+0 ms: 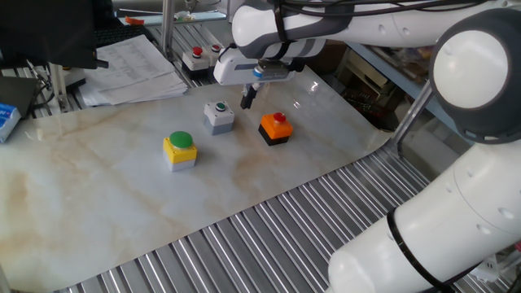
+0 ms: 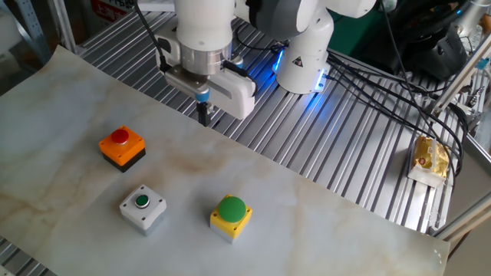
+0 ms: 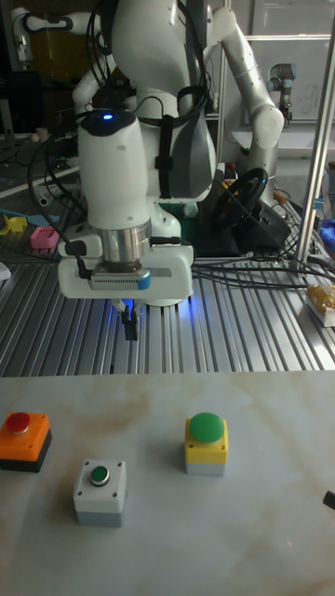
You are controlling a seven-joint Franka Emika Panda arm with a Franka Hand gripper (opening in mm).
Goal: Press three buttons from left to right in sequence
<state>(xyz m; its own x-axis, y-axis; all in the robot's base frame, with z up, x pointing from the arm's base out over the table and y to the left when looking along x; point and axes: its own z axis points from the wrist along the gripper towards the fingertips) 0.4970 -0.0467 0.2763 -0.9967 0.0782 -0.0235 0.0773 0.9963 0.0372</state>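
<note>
Three button boxes stand on the marble sheet. The yellow box with the big green cap (image 1: 180, 149) (image 2: 231, 215) (image 3: 206, 442) is leftmost in one fixed view. The grey box with the small green cap (image 1: 218, 115) (image 2: 143, 207) (image 3: 100, 490) is in the middle. The orange-black box with the red cap (image 1: 276, 127) (image 2: 122, 146) (image 3: 23, 438) is on the right. My gripper (image 1: 247, 99) (image 2: 203, 116) (image 3: 131, 328) hangs in the air behind the grey and orange boxes, near the sheet's far edge. Its fingertips touch each other, shut on nothing, and touch no button.
Two grey-and-black boxes with red buttons (image 1: 194, 57) and a stack of papers (image 1: 134, 61) lie beyond the sheet. A blue box (image 1: 6, 118) sits at the far left. The slatted metal table (image 2: 330, 153) surrounds the sheet, with the robot base (image 2: 303, 54) and a yellow packet (image 2: 430, 157) on it.
</note>
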